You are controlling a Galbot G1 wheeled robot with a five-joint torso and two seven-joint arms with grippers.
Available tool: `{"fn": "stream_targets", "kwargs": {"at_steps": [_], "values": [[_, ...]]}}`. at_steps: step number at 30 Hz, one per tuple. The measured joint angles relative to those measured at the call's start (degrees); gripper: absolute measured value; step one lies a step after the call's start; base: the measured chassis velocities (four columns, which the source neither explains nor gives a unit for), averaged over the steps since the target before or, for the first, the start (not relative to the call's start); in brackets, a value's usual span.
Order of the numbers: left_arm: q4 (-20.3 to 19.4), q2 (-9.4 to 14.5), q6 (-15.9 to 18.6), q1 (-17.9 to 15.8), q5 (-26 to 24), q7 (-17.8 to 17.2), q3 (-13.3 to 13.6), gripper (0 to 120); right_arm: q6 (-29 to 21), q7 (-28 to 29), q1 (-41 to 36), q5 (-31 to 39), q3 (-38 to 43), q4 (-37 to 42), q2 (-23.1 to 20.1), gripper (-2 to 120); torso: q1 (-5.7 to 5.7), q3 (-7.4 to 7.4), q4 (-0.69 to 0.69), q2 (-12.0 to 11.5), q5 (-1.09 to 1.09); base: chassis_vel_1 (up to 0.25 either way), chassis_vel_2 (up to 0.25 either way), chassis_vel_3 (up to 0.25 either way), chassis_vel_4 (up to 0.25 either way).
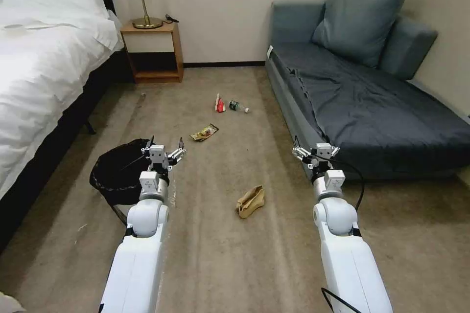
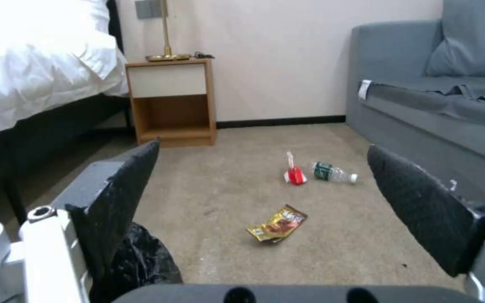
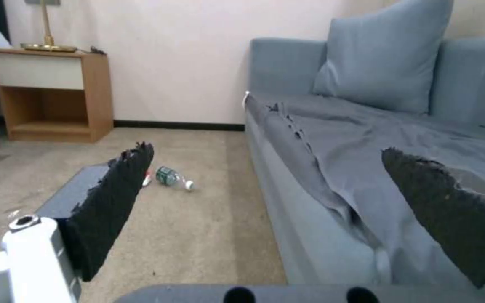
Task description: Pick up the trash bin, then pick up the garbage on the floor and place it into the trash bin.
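1. Since the trash bin must be lifted first, the relation that counts is this: it stands on the carpet beside the bed, and the left end effector hangs over its rim on the side away from the bed, jaws spread wide and holding nothing. The left arm is plainly the nearer. The left wrist view shows a fold of the bin's black bag just under one pad.
2. Right end effector: well apart from the bin, beside the sofa, jaws likewise wide and empty; it looks idle.
3. Brown paper bag: on the carpet between the two arms, the litter nearest the bin, long axis slanting from the bin side towards the sofa.
4. Snack wrapper: beyond the bin towards the nightstand; the left wrist view shows it lying between the spread pads.
5. Clear bottle: farthest from the bin, lying on its side, white cap towards the sofa; the right wrist view also catches it.
6. Red-and-white packet: just beside the bottle on the bin's side; the left wrist view shows it standing on end.
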Motion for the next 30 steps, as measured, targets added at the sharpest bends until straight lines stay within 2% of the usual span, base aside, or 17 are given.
{"fn": "stream_targets", "kwargs": {"at_steps": [23,24,26,28,30], "values": [[-0.47,0.18,0.15,0.30,-0.30,0.05,-0.22,99,0.22,0.07,-0.69,0.34,0.33,0.51,-0.34,100,0.00,0.00,0.01,0.00,0.00,0.000,0.000,0.000,0.000],[-2.03,0.69,0.80,1.19,-1.10,0.07,-0.81,99,1.18,0.44,-2.47,1.27,1.24,2.27,-1.28,100,0.00,0.00,0.02,0.00,0.00,0.000,0.000,0.000,0.000],[-2.59,0.99,0.95,1.59,-1.25,-0.24,-1.34,100,1.39,0.76,-3.82,1.48,1.90,2.95,-1.90,100,0.00,-0.01,-0.01,0.01,-0.04,0.000,0.000,0.000,0.000],[-3.46,0.99,1.29,2.11,-1.71,0.15,-1.11,100,1.76,0.65,-4.87,2.06,1.70,3.70,-2.07,100,0.00,0.00,0.00,0.00,0.02,0.000,0.000,0.000,0.000],[-7.43,2.50,3.15,4.42,-3.60,-0.20,-3.35,100,4.11,2.14,-9.03,4.83,4.35,7.75,-4.59,100,0.00,-0.01,0.00,0.00,-0.02,0.000,0.000,0.000,0.000]]}}
